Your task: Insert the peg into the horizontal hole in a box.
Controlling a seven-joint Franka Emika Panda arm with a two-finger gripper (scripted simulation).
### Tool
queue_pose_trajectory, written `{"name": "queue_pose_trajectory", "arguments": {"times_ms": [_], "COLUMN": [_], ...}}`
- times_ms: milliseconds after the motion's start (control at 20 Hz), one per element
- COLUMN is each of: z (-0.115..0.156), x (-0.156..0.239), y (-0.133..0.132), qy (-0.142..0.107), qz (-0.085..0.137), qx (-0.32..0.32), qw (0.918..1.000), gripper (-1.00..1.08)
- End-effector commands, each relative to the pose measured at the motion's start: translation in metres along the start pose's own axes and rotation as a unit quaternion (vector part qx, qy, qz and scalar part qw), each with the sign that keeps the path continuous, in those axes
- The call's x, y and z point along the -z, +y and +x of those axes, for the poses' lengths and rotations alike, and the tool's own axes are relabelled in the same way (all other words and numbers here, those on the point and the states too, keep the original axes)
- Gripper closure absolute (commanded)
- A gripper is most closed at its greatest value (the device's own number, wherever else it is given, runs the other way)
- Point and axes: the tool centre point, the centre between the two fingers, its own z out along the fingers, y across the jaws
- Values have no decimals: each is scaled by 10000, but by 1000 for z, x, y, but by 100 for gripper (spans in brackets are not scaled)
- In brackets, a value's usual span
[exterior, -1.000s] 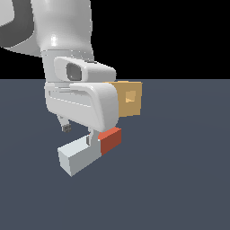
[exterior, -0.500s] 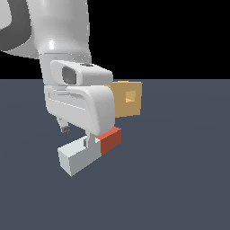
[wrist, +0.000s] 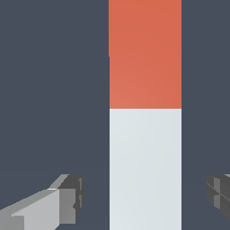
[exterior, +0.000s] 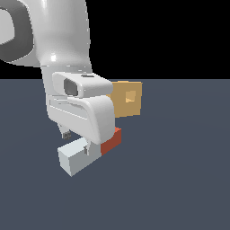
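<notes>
The peg lies flat on the dark floor, pale grey-white with a red-orange end pointing toward the box. The tan box sits just beyond that end, and the hole shows in the face turned to the camera. My gripper hangs low over the peg's pale part, open. In the wrist view the peg runs between the two dark fingertips, with a gap on each side of it, and my gripper is not touching it.
The white hand and arm fill the exterior view's upper left and hide part of the box. The dark grey floor stretches around the peg and box.
The hand has come down toward the peg over the last second. The peg and the box have not moved.
</notes>
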Motion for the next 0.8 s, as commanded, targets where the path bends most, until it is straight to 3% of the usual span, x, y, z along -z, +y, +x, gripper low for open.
{"name": "queue_pose_trajectory", "arguments": {"times_ms": [0,450,500,750], "z": [0,0,0,0], "x": [-12,-33,-33,-33], "y": [-1,0,0,0], "qy": [-3,-2,-2,-2], "qz": [4,4,4,4], "qx": [3,7,7,7], "qw": [10000,10000,10000,10000], "gripper": [-92,-92,108,108]}}
